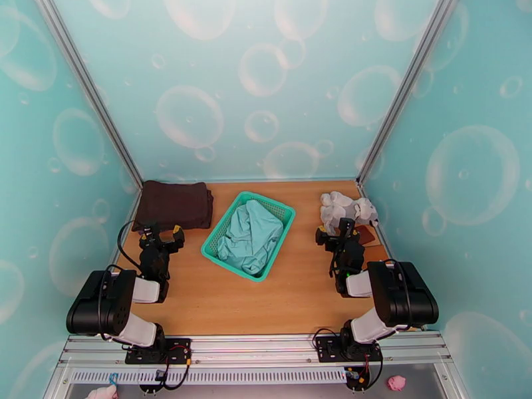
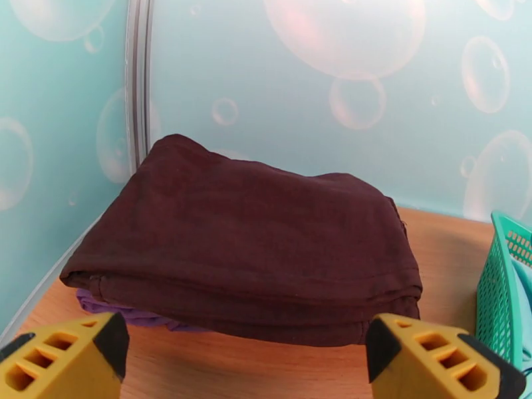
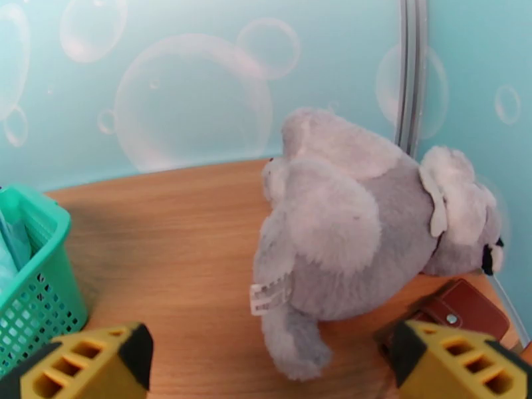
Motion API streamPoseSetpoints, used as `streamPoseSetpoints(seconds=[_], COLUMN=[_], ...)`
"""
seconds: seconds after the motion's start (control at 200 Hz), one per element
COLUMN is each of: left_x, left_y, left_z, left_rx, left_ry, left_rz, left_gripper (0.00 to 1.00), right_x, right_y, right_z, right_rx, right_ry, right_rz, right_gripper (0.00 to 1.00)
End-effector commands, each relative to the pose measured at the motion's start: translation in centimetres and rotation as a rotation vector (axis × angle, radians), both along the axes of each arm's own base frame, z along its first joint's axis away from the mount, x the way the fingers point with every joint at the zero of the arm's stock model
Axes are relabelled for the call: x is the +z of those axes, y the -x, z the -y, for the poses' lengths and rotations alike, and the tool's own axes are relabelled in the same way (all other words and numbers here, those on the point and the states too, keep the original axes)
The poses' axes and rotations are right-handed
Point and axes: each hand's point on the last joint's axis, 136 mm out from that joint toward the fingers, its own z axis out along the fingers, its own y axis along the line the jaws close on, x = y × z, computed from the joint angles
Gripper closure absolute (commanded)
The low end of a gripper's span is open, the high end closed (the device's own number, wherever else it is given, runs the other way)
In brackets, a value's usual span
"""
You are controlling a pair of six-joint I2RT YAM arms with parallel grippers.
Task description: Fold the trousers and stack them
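Trousers (image 1: 249, 237) are bunched in a loose heap inside the green basket (image 1: 290, 214), unfolded and unstacked. The light teal cloth fills most of the basket and rises a little over its rim. The basket sits at a slant mid-table on the wooden table (image 1: 266, 307), between my two arms.

My left gripper (image 1: 161, 233) has its jaws spread wide, with nothing between them and nothing touched. It sits left of the basket, near the front edge of the dark brown folded garment (image 1: 174, 204) in the far left corner. In the left wrist view the yellow, black-tipped fingertips (image 2: 80, 357) frame that garment, which lies flat and neatly folded. A strip of purple cloth (image 2: 126, 315) pokes out under its near left edge. The basket wall (image 2: 495, 307) is at the right edge of that view.

My right gripper (image 1: 340, 233) is also spread wide and empty, touching nothing. It sits right of the basket and points at the grey and white plush koala (image 1: 344, 207) in the far right corner. In the right wrist view the koala lies on its side on the wood. A small brown leather case (image 3: 465, 310) lies just beside it on the right, partly tucked under it. The basket corner (image 3: 40, 294) is at the left edge, well apart from the koala.
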Motion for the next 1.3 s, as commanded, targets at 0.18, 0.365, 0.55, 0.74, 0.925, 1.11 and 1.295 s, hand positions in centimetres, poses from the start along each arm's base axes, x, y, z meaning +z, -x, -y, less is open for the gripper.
streamPoseSetpoints(seconds=[0.18,0.365,0.55,0.74,0.925,1.11,1.295], left_x=[-0.1,-0.2,-0.2,0.1,4.6,10.0,8.7], left_y=[-0.5,-0.6,-0.6,-0.3,1.4,1.8,2.6], left_z=[0.3,0.3,0.2,0.0,-0.5,12.7,24.6], left_rx=[-0.03,-0.038,-0.038,0.01,0.188,-0.183,-0.575], left_ry=[0.003,0.006,0.008,-0.01,-0.025,0.059,0.113], left_rz=[-0.008,-0.01,-0.012,0.001,0.045,-0.121,-0.449], left_gripper=[0.01,0.01,0.01,0.0,0.01,0.01,0.01], right_x=[0.7,0.7,0.7,0.8,3.3,12.0,10.4], right_y=[-0.4,-0.4,-0.4,-0.3,1.2,4.3,4.9], right_z=[-0.8,-0.8,-0.8,-1.2,-0.9,-6.6,-14.7], right_rx=[0.034,0.035,0.035,0.014,-0.081,-0.081,0.263], right_ry=[-0.007,-0.007,-0.008,0.024,0.063,0.008,-0.038], right_rz=[0.018,0.017,0.017,0.021,0.085,0.108,-0.152], right_gripper=[0.01,0.01,0.01,0.01,0.01,0.01,0.01])
